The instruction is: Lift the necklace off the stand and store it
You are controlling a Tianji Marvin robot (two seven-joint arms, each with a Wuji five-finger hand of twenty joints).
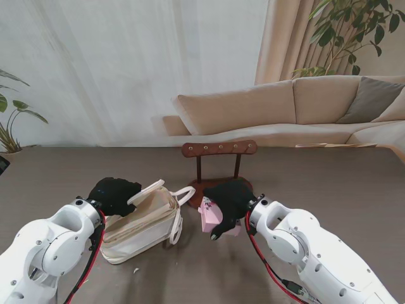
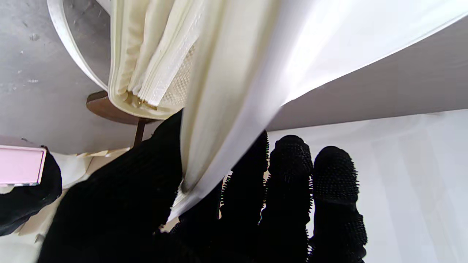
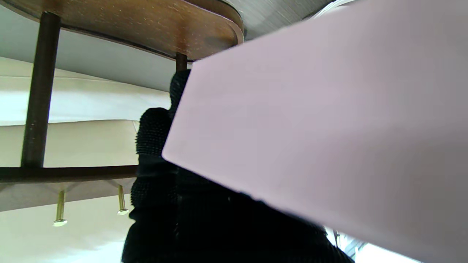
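A dark wooden necklace stand (image 1: 219, 150) with brass pegs stands at the table's middle; I see no necklace on it in any view. My right hand (image 1: 229, 201), in a black glove, is shut on a pink box (image 1: 209, 218), held just in front of the stand's base. The box (image 3: 329, 138) fills the right wrist view, with the stand's base (image 3: 146, 25) and pegs (image 3: 60, 208) beside it. My left hand (image 1: 114, 195) is shut on the flap (image 2: 234, 109) of a cream bag (image 1: 142, 225), holding it open. The bag's zipper (image 2: 161, 73) shows.
A beige sofa (image 1: 297, 107) and a white curtain lie beyond the table's far edge. Plants stand at the far left (image 1: 12, 126) and far right (image 1: 348, 31). A small white speck (image 1: 136, 270) lies on the table nearer to me than the bag.
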